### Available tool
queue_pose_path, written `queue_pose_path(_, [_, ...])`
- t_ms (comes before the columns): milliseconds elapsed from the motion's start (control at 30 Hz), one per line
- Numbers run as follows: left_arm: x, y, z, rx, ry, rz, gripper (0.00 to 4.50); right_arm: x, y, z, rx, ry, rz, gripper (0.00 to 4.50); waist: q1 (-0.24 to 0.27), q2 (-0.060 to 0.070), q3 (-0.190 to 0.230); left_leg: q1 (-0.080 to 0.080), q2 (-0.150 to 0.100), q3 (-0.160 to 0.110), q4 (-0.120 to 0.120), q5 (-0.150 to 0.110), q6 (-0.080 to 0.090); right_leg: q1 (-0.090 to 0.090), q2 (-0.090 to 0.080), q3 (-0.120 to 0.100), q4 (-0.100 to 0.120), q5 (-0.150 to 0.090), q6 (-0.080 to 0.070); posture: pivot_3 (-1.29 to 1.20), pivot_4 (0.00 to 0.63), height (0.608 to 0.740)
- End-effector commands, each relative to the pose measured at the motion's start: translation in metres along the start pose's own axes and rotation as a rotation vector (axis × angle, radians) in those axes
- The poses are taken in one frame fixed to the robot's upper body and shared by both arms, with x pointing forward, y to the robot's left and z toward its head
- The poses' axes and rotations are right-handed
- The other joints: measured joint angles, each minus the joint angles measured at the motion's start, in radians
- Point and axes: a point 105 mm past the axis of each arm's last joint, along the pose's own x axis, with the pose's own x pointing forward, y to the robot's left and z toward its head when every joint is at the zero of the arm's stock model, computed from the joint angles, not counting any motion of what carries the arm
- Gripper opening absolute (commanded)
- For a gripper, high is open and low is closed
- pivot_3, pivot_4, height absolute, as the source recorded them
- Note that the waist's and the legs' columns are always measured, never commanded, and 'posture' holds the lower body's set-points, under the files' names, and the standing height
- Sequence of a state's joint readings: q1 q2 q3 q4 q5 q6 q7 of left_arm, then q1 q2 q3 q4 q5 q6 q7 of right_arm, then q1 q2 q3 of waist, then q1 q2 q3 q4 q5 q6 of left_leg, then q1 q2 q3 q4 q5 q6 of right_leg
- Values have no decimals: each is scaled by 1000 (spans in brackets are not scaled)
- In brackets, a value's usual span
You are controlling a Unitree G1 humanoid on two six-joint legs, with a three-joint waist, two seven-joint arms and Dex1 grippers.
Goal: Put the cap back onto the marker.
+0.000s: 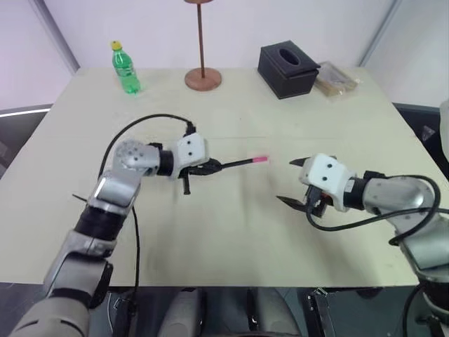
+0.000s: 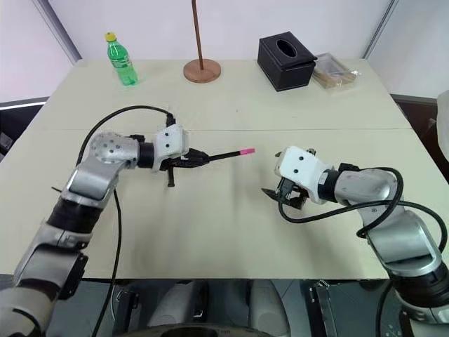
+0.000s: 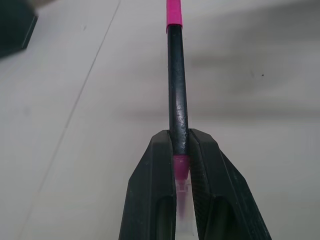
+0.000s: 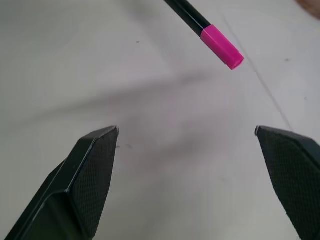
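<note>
My left gripper (image 1: pixel 210 167) is shut on the thin black marker (image 1: pixel 235 165) and holds it nearly level above the table, pointing toward the right arm. The bright pink cap (image 1: pixel 260 160) sits on the marker's far end. In the left wrist view the fingers (image 3: pixel 160 165) clamp the marker (image 3: pixel 176 85) near its rear, where a pink band shows between them. My right gripper (image 1: pixel 289 182) stands wide open and empty, a short way from the cap. In the right wrist view the cap (image 4: pixel 222 47) hangs beyond and between the spread fingertips.
At the table's far side stand a green bottle (image 1: pixel 125 68), a wooden stand with a round base (image 1: pixel 203 78), a black tissue box (image 1: pixel 287 69) and a clear packet (image 1: pixel 335 78). Bare beige tabletop (image 1: pixel 231 232) lies under both grippers.
</note>
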State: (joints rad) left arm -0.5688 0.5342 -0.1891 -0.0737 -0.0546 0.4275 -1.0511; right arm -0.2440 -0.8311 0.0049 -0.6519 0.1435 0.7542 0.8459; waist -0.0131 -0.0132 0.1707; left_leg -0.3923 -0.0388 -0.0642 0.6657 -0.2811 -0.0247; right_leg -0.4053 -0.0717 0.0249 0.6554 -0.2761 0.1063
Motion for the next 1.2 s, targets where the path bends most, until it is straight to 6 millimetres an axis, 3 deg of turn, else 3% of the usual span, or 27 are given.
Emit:
queue_pose_path(33, [-20,-1,-3,-90,35,150,0,-4,1,11,-5,-45,-40,4459,0,0,0,0,0,0,0,0,0,0,0,0,0,0,0,0,150,740])
queue_pose_path(300, [-57,5,-43,-351,196,545,0,6,15,12,29,-67,-13,4459,2,0,0,1,0,-1,0,0,0,1,0,0,0,0,0,0,150,740])
queue_pose_path(500, [-79,-14,-66,-511,284,626,0,6,19,10,36,-69,-2,4459,2,0,0,1,0,-1,0,0,0,1,-1,0,0,0,0,0,150,740])
queue_pose_path(667, [-84,-26,-74,-589,313,632,0,7,18,10,35,-74,2,4459,3,0,0,1,0,-1,0,0,0,1,-1,-1,-1,0,0,0,150,740])
queue_pose_path(967, [-86,-33,-83,-609,265,661,4403,10,19,10,36,-81,13,4500,3,0,0,1,-1,-1,-1,0,-1,1,-5,-2,-1,0,0,0,150,740])
queue_pose_path(1200, [-99,-35,-64,-501,131,667,4462,14,20,12,27,-91,39,4500,4,0,0,1,-1,-1,-1,0,-1,2,-7,-2,-5,0,-1,0,150,740])
